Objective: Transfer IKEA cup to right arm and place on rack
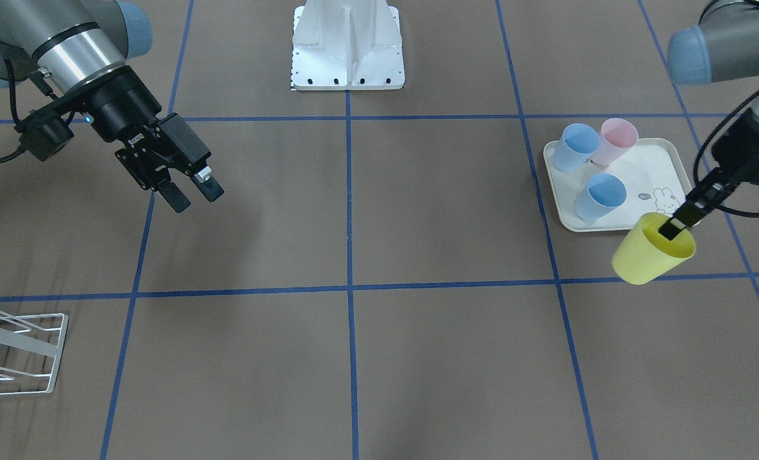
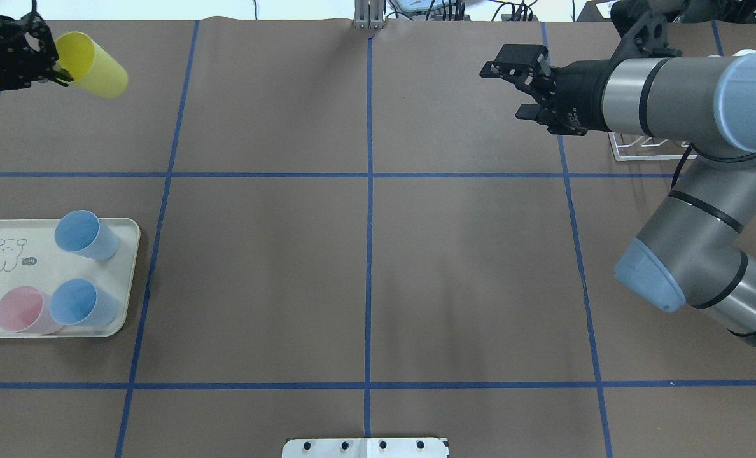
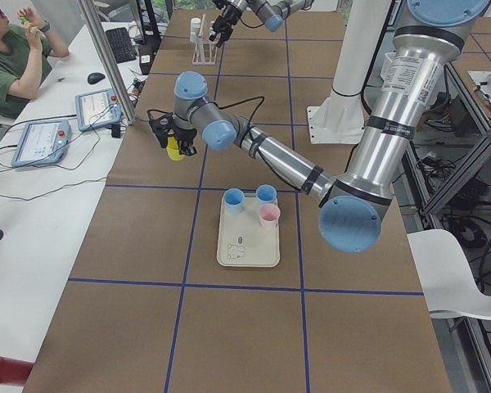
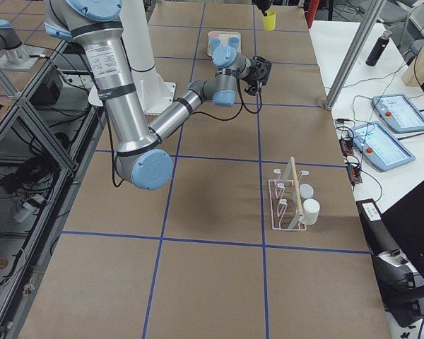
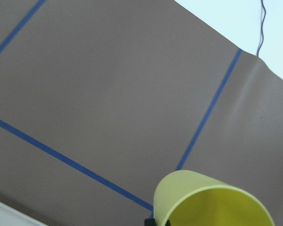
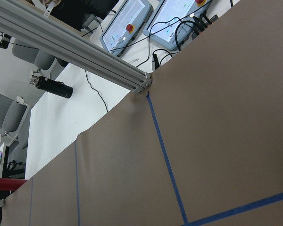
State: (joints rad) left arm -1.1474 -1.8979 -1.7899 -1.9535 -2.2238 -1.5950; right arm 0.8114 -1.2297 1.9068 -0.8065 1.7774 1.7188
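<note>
My left pincer (image 1: 673, 229) grips the cup (image 1: 641, 262) by its rim, tilted, above the counter (image 1: 430, 211). Carry it steadily toward centre; my right pincer (image 1: 195, 195) hangs open, well apart.

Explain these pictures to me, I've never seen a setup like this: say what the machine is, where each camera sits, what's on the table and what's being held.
This is a robot with two arms working at a brown table marked with blue tape. Six cameras catch the same moment: one across the table facing the robot, one above its shoulders, one at each end of the table, and one on each wrist. The camera facing the robot flips the sides, so the left gripper appears on the right in that picture. The left gripper pinches the rim of a yellow cup, one finger inside, and holds it tilted. The right gripper is open and empty. On the table are a cream tray carrying two blue cups and a pink cup, and, at the opposite end, a white wire rack.
</note>
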